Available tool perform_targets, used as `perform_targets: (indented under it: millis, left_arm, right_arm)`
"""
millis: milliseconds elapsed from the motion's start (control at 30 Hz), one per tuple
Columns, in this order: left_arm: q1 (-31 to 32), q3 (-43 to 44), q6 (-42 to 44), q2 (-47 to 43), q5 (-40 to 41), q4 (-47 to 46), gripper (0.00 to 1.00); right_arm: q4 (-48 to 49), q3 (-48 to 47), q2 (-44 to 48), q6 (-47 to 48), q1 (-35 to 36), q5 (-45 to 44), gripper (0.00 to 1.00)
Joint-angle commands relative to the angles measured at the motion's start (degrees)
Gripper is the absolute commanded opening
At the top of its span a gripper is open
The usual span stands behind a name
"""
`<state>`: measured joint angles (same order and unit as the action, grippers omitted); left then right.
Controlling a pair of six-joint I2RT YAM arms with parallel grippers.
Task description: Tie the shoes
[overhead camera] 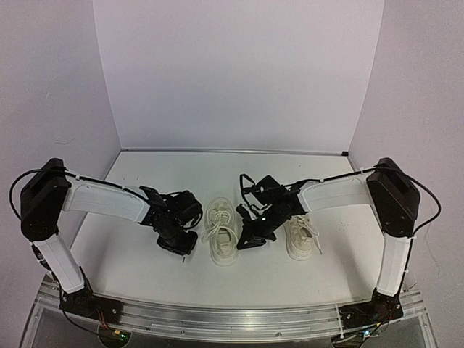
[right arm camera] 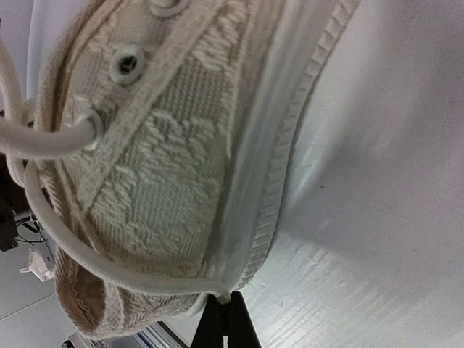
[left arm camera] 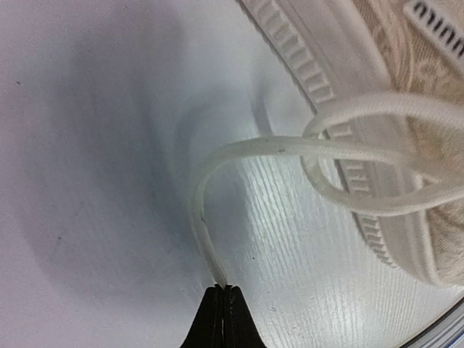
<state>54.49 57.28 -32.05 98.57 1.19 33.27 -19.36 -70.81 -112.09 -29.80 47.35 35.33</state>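
Note:
Two cream-white shoes stand side by side on the table, the left shoe and the right shoe, both with loose laces. My left gripper is low on the table just left of the left shoe. In the left wrist view it is shut on the end of a white lace that curves back to the shoe's sole. My right gripper sits between the two shoes. In the right wrist view it is shut on a lace running across the shoe's woven side.
The white table is walled at the back and on both sides by pale panels. An aluminium rail carrying the arm bases runs along the near edge.

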Motion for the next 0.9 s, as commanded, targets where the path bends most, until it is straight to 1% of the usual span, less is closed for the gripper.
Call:
perform_targets:
  millis: [0,100,200,300,400,467,633,767,867]
  left_arm:
    - [-1.38,-0.20,-1.62,-4.69,-1.01,-1.77,0.00]
    - [-1.95,-0.60,-2.68,-6.77,-0.71,-1.96,0.00]
    - [-3.12,-0.72,-3.97,-9.77,-0.04,-1.44,0.00]
    - [-5.57,-0.88,-5.55,-14.00,1.18,-0.18,0.00]
    - [-9.28,-1.00,-6.19,-18.48,1.26,1.04,0.00]
    - [-11.91,-0.56,-5.95,-20.16,1.11,2.14,0.00]
    - [-16.64,0.70,-5.00,-22.09,1.31,6.46,0.00]
    - [-20.96,-0.65,-5.51,-23.60,2.07,9.60,0.00]
    - [-22.75,-1.92,-5.88,-23.95,3.19,11.52,0.00]
  right_arm:
    - [2.15,-2.53,-0.63,0.10,1.02,0.63,0.00]
    - [1.95,-1.15,1.33,-0.07,0.77,-0.23,0.00]
    - [1.12,1.72,5.41,-0.74,-0.75,-1.15,0.00]
    - [-1.53,4.83,14.27,-1.35,-4.31,-3.04,0.00]
    - [-5.90,5.85,22.61,-1.10,-8.45,-5.63,0.00]
    - [-9.11,6.19,25.66,-0.28,-11.01,-6.74,0.00]
    - [-16.21,8.51,29.01,2.56,-14.60,-11.86,0.00]
    - [-20.22,10.74,31.66,3.82,-16.43,-16.53,0.00]
    - [-22.58,12.82,33.45,4.87,-17.85,-19.22,0.00]
